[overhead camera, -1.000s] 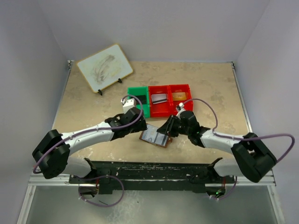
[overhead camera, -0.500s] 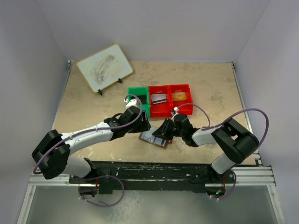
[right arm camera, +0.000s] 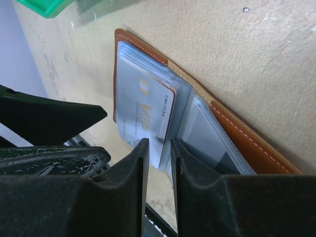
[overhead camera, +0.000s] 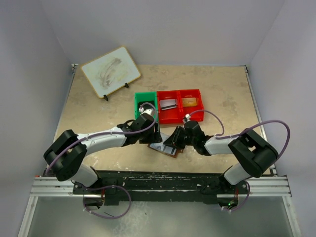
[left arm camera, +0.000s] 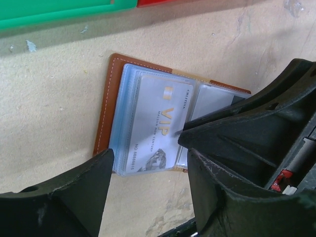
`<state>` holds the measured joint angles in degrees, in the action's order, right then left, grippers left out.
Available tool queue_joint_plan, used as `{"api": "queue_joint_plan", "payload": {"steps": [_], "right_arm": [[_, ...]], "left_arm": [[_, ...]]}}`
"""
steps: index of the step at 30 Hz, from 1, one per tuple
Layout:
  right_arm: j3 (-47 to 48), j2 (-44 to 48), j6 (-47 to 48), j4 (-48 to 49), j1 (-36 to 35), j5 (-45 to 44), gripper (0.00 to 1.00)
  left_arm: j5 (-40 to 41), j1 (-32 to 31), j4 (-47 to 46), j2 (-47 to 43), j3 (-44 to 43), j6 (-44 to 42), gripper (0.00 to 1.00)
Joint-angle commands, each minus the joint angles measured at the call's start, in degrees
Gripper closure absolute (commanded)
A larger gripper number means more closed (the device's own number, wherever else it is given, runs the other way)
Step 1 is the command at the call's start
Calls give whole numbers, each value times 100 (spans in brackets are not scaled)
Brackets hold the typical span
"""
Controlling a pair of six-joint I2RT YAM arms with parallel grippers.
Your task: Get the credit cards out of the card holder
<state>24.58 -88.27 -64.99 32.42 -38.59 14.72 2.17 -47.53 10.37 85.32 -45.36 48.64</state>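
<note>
Now both arms are bunched over the card holder (left arm camera: 123,118), which lies open and flat on the surface (overhead camera: 98,113), brown leather down and pale sleeves up. A second ago the left arm was already at the edge of the card holder with its elbow low. It has since swung forward, and the left tool (left arm camera: 148,168) sits just above the holder's left half, fingers clearly apart though narrower than they were, straddling the silver VIP card (left arm camera: 160,123) in its sleeve. The right arm has folded in on itself over the same second, yet the right tool (right arm camera: 159,155) has hardly shifted. It stays at the card holder's middle fold, its tip touching the VIP card's inner edge.

Its fingers are nearly together with only a slim gap. Whether that gap pinches the card's edge, the sleeve, or nothing, I cannot tell.

The VIP card is fully inside the card holder, so no extraction has started here. The likely step is a shared one: the right tool pins or lifts the fold while the left closes on the card. The green bin (overhead camera: 144,101) stands just beyond the card holder.
</note>
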Motion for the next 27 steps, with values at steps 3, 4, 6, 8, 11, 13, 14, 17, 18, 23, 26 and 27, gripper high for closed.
{"api": "queue_joint_plan", "payload": {"steps": [3, 4, 6, 8, 11, 13, 14, 17, 18, 23, 26, 27], "right_arm": [[185, 70, 180, -425, 3, -271, 74], [203, 45, 141, -406, 5, -285, 75], [154, 44, -47, -332, -1, -388, 76], [0, 92, -257, -71, -2, -502, 76], [-165, 28, -352, 342, 54, -387, 77], [-116, -134, -299, 389, 61, -248, 78], [-92, -229, -273, 444, 54, -146, 79], [-148, -478, -380, 822, 55, 22, 81], [-189, -529, -442, 960, 61, 64, 81], [-231, -612, -540, 1170, 60, 101, 82], [-199, -604, -515, 1075, 62, 77, 82], [-202, -584, -520, 1047, 62, 63, 82]], "left_arm": [[-220, 6, -227, 40, -314, -294, 45], [-207, 7, -224, 84, -333, -309, 47], [-142, -2, -137, 246, -413, -297, 55], [-231, -2, -115, 377, -482, -340, 59], [-288, -8, -121, 439, -479, -369, 63], [-295, -11, -123, 433, -435, -392, 64], [-296, -11, -112, 432, -417, -405, 64], [-263, -11, -63, 464, -336, -432, 65], [-262, -13, -62, 472, -299, -441, 65], [-69, -96, 79, 438, -172, -477, 69], [56, -107, 179, 337, -95, -466, 70], [77, -106, 184, 287, -71, -476, 70]]}}
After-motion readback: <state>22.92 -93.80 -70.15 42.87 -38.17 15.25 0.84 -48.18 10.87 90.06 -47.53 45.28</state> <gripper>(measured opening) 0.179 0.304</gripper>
